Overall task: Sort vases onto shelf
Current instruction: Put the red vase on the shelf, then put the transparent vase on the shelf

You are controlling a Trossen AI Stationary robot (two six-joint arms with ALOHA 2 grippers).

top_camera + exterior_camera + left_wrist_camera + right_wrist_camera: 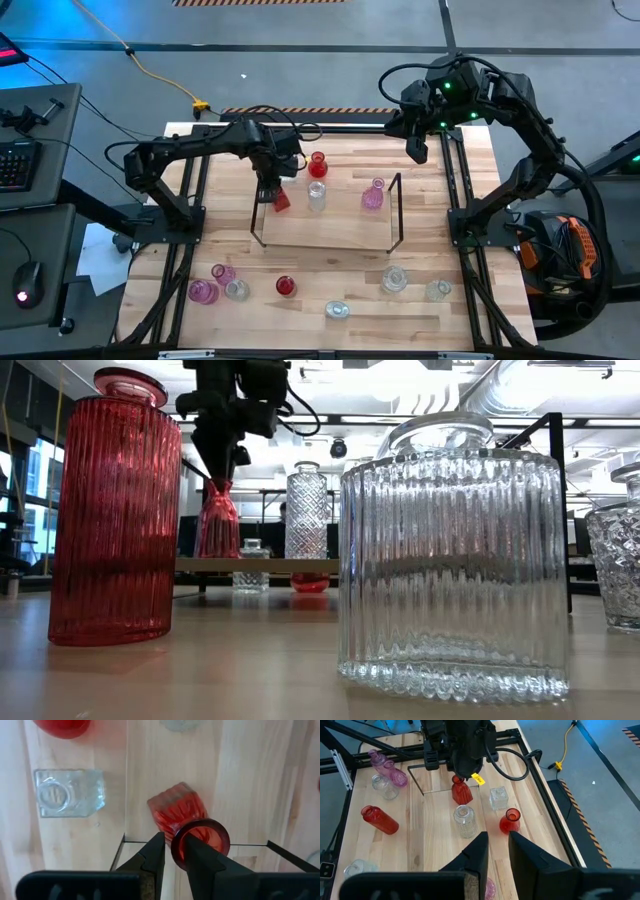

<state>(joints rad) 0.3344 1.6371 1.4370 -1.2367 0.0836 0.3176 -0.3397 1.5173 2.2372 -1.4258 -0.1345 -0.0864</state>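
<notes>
Overhead, the left claw (270,188) hangs over the left end of the shelf (325,236), right above a small red vase (281,200) standing on the wooden board; the arm hides the vase's neck. A clear vase (316,195) and a pink vase (372,195) stand further along the shelf, and a round red vase (318,164) sits just behind it. More vases lie scattered near the table's (330,300) front edge. The right claw (416,150) waits at the back right, well apart from the shelf.

At table height, the left claw (222,472) meets the red vase's (217,520) top; two large near vases block much of the scene.

From the left wrist, the fingers (152,857) flank the near wall of the red vase's (187,827) rim, one outside it and one over or in the mouth, seemingly still touching it, though whether they grip or have let go I cannot tell.

From the right wrist, the right claw's (497,851) fingers stand slightly apart, holding nothing, above the table.
</notes>
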